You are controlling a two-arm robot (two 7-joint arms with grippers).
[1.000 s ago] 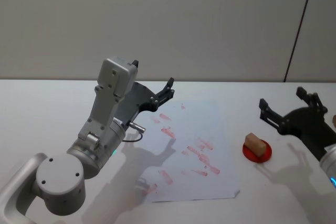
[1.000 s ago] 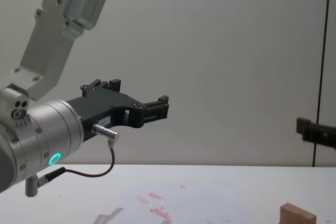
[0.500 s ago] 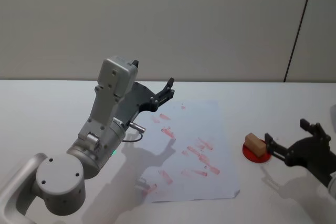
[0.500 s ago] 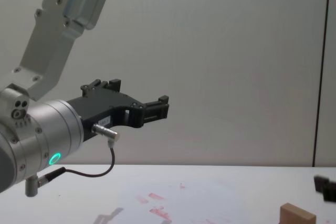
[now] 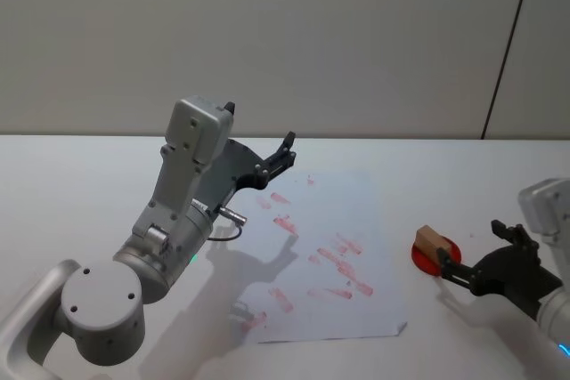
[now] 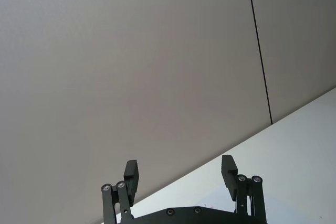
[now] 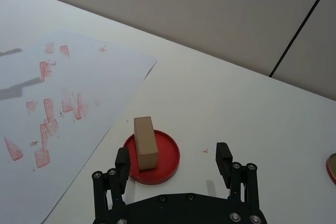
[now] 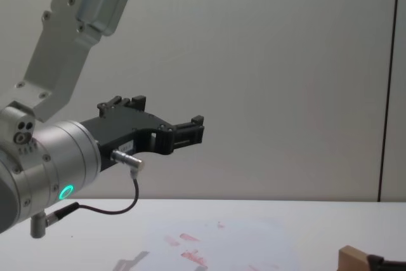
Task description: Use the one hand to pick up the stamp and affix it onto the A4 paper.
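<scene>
The right claw (image 7: 173,157) hangs low and spread, just short of the stamp (image 7: 145,142), which stands on a red dish (image 7: 167,157) beside the A4 paper (image 5: 325,211). By my reckoning, grasping and pressing are both left to do. The left claw (image 5: 285,153) is parked above the paper, spread.

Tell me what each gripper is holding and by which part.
Nothing is held. The right gripper is open, just short of the stamp on the red dish. The left gripper, raised, is open and empty.
</scene>
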